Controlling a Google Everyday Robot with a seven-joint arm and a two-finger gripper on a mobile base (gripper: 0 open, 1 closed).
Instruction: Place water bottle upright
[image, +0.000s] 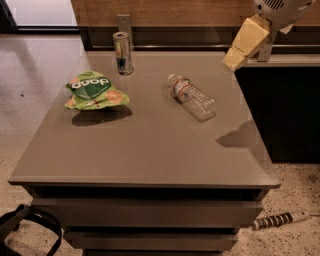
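- The gripper (231, 62) is up in the air over the back right corner of the counter (150, 155). It's the cream-coloured bit on the end of the arm, angled down and to the left.
- Honestly can't tell how far open it is from this angle, it just reads as one pale block. It's not touching anything, and it's well apart from the bottle.
- The water bottle (192, 97) is lying on its side on the counter, right of the middle and closer to the back edge than the front.
- Its white cap points toward the back left and its base toward the front right, so it sits diagonal. The label band is up near the cap end.
- A slim silver-and-blue can (122, 52) is standing upright near the back edge, left of centre and well apart from the bottle.
- A green snack bag (95, 91) sits puffed up near the left edge, a bit in front of the can, with its shadow on the counter just in front of it.
- There's a dark shadow (240, 137) on the counter by the right edge, in front of the bottle.
- Down on the floor, there's a black strap (25, 225) by the front left corner and a striped cable thing (280, 220) by the front right corner.
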